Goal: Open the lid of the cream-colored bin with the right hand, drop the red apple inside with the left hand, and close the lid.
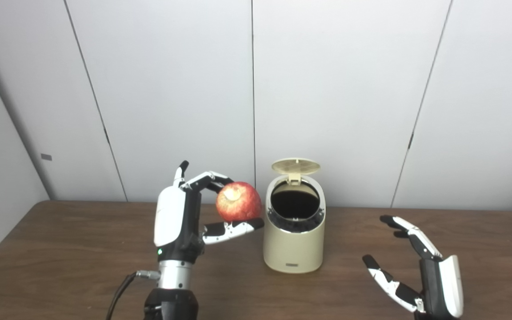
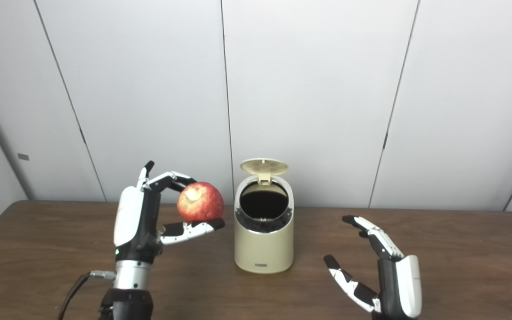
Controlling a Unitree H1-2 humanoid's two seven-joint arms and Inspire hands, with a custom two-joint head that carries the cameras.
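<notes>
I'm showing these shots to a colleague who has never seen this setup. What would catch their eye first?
Most likely the red apple, held up off the table in the left hand, just left of the bin's mouth. Next, the cream-colored bin at the centre of the wooden table, its lid flipped up and the dark opening showing. The right hand waits open, low at the right.

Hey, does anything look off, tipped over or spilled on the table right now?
Nothing stands out. The cream bin stands upright with its lid flipped open, the left hand holds the red apple beside it, nothing spilled.
</notes>
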